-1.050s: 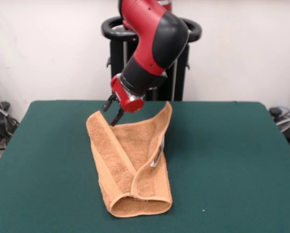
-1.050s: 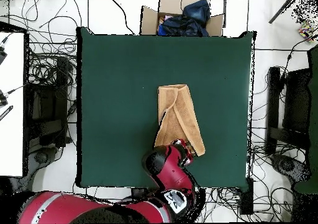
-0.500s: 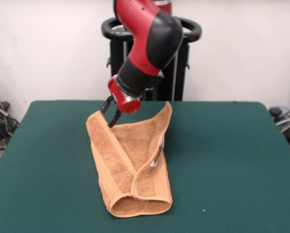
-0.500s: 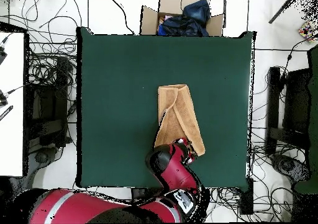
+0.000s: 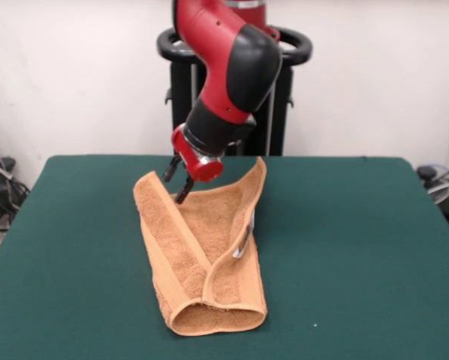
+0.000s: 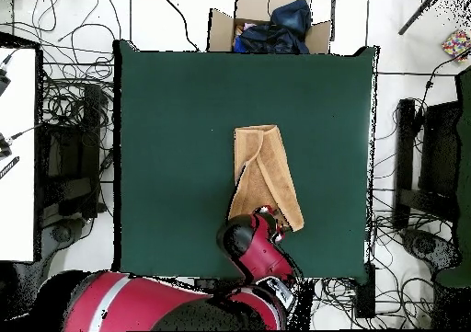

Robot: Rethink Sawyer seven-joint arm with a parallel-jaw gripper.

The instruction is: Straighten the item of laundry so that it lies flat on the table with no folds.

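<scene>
Since a second ago the gripper (image 5: 178, 182) has shifted a little toward the towel's middle and dipped, while the towel (image 5: 202, 255) lies just as it did. Its two dark fingers (image 5: 184, 190) stand wide apart above the cloth's far corner, holding nothing that I can see.

Dark green felt covers the table (image 5: 360, 247), which is far larger than the towel. From above, the towel (image 6: 262, 177) sits just below the table's (image 6: 175, 126) centre, toward six o'clock, its long sides folded inward so it forms a narrow strip running from twelve to six. The red arm (image 6: 258, 250) reaches in from the six o'clock edge.

Around the table the floor is pale and strewn with black cables (image 6: 69, 98). At twelve o'clock, just off the table's edge, stands an open cardboard box (image 6: 267, 29) holding dark blue cloth (image 6: 285, 20). A white wall (image 5: 74, 75) backs the room.
</scene>
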